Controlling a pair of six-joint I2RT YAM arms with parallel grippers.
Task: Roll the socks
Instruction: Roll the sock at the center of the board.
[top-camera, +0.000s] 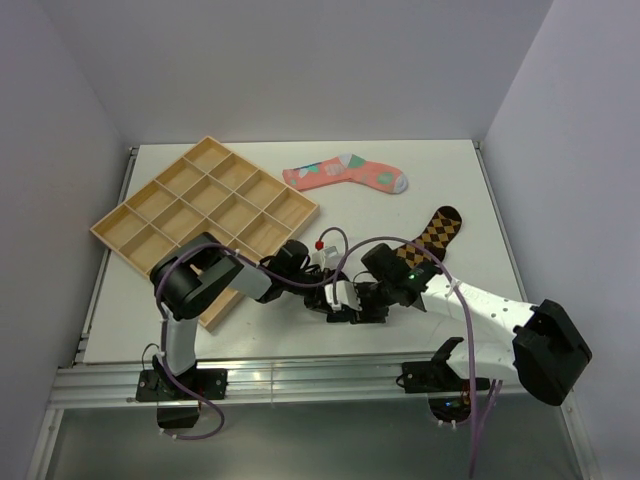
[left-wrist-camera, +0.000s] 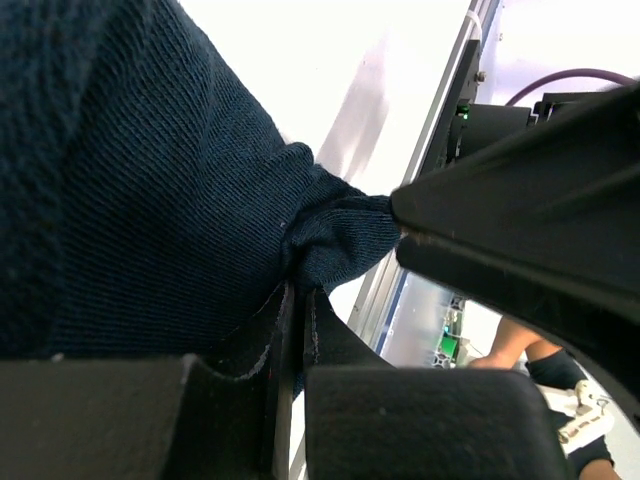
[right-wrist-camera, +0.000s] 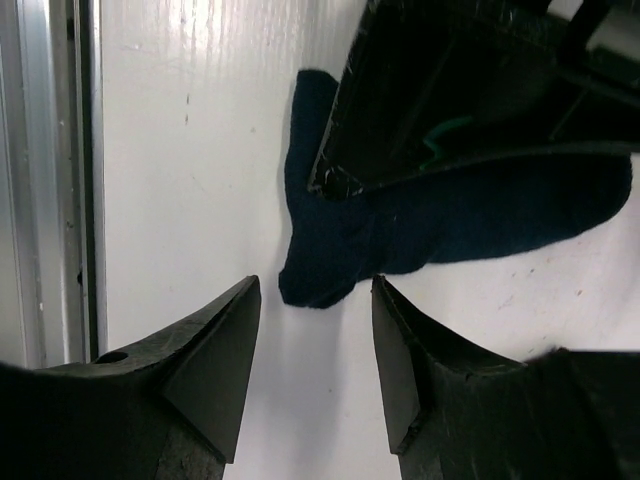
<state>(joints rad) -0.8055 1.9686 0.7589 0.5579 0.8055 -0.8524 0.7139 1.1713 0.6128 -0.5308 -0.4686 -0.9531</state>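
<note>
Left fingers (left-wrist-camera: 420, 420) are pinched tight on the navy sock (left-wrist-camera: 150, 200), which lies on the white surface (right-wrist-camera: 190, 150) by the near edge. Right fingers (right-wrist-camera: 205, 370) hang half open over its tip, gripping nothing. The pink sock (top-camera: 345, 175) and diamond sock (top-camera: 437, 230) lie farther back.

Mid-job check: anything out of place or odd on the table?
The wooden tray sits askew, its left corner seeming to overhang the table edge. The diamond-patterned sock lies partly under the right arm. Nothing looks spilled or damaged.
</note>
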